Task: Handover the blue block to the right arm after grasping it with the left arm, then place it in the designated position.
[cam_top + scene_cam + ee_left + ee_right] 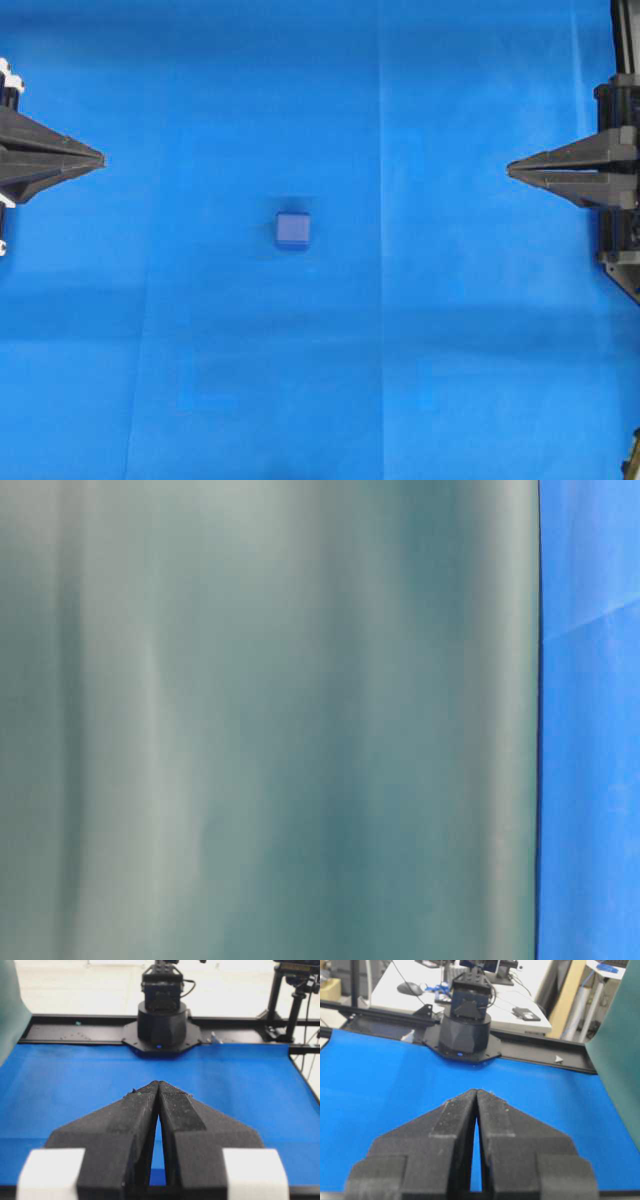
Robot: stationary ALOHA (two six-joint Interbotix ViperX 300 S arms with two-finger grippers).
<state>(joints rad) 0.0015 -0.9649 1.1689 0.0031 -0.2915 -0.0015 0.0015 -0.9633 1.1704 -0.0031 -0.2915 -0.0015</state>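
The blue block [293,230], a small dark-blue cube, rests on the bright blue cloth near the middle of the overhead view, a little left of centre. My left gripper [101,158] sits at the left edge, far from the block, its two black fingers meeting at the tips with nothing between them; the left wrist view shows the same shut gripper [158,1083] with white brackets. At the right edge my right gripper [510,168] is also shut and empty, all black in the right wrist view [477,1091]. The block is hidden in both wrist views.
A blue cloth [400,380] covers the table. Faint darker square outlines [210,385] show on it at the lower middle. Each wrist view looks across at the opposite arm's base [161,1025] [466,1035]. A grey-green sheet [270,720] fills most of the table-level view.
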